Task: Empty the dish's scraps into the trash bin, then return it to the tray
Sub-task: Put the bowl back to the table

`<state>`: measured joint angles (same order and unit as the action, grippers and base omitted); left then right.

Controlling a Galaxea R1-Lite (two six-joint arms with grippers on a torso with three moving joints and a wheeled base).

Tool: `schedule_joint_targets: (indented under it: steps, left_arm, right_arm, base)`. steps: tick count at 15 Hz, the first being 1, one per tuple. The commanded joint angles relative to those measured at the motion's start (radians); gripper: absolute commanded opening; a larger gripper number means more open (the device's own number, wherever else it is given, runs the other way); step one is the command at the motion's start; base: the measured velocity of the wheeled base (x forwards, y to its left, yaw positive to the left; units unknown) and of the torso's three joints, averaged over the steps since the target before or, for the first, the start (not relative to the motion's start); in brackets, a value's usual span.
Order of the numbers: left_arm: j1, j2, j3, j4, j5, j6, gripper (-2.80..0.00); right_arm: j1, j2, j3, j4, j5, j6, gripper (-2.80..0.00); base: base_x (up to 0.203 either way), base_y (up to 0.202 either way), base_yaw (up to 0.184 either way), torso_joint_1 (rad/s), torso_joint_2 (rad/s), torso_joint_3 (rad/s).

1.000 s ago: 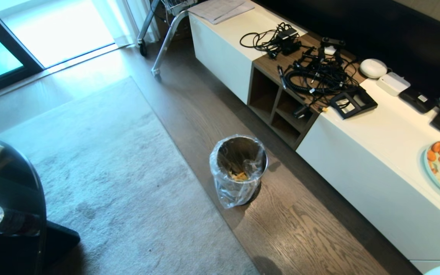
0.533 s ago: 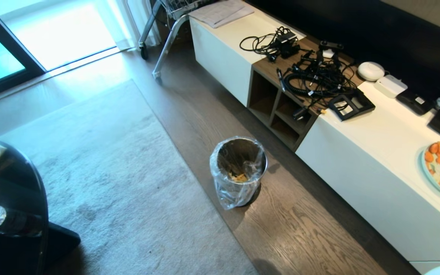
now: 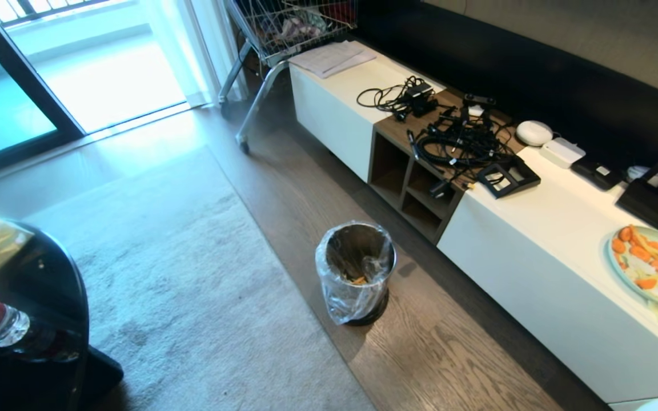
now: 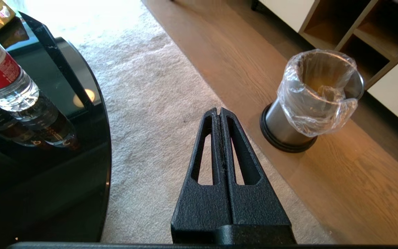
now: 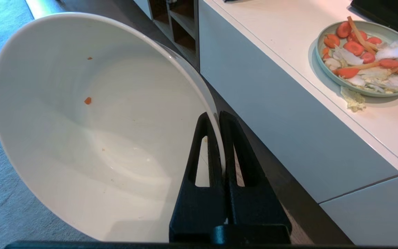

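Right pincer [image 5: 218, 117] is clamped on the rim of the dish [image 5: 92, 128], which is tilted and nearly empty. Scraps [image 3: 358, 279] lie in the trash bin [image 3: 356, 271] at centre frame. Left pincer [image 4: 219, 112] is closed, empty. Tray not visible.

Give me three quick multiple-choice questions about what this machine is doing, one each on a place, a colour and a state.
1. Where does the trash bin stand?
A on the wood floor beside the rug
B on the white cabinet
C on the black table

2. What colour is the plate of sliced food?
A red
B pale blue
C black

3. How is the dish in the right hand?
A heaped with food
B upside down on the floor
C nearly empty, gripped at its rim

Answers: 1 A, floor planks surround it; 2 B, its rim shows; 3 C, only orange specks remain.
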<state>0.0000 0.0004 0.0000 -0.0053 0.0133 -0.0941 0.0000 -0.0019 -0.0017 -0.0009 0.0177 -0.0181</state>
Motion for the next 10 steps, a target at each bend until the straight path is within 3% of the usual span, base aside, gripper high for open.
schedule_joint_targets:
  steps: [1, 10]
  left_arm:
    - [0.000, 0.000, 0.000, -0.001, 0.001, -0.001, -2.80]
    - [0.000, 0.000, 0.000, -0.001, 0.001, -0.001, -2.80]
  right_arm:
    - [0.000, 0.003, 0.000, -0.001, 0.001, 0.000, -2.80]
    - [0.000, 0.002, 0.000, -0.001, 0.001, 0.000, -2.80]
  base:
    - [0.000, 0.000, 0.000, 0.000, 0.00, 0.210]
    - [0.000, 0.000, 0.000, 0.001, 0.00, 0.201]
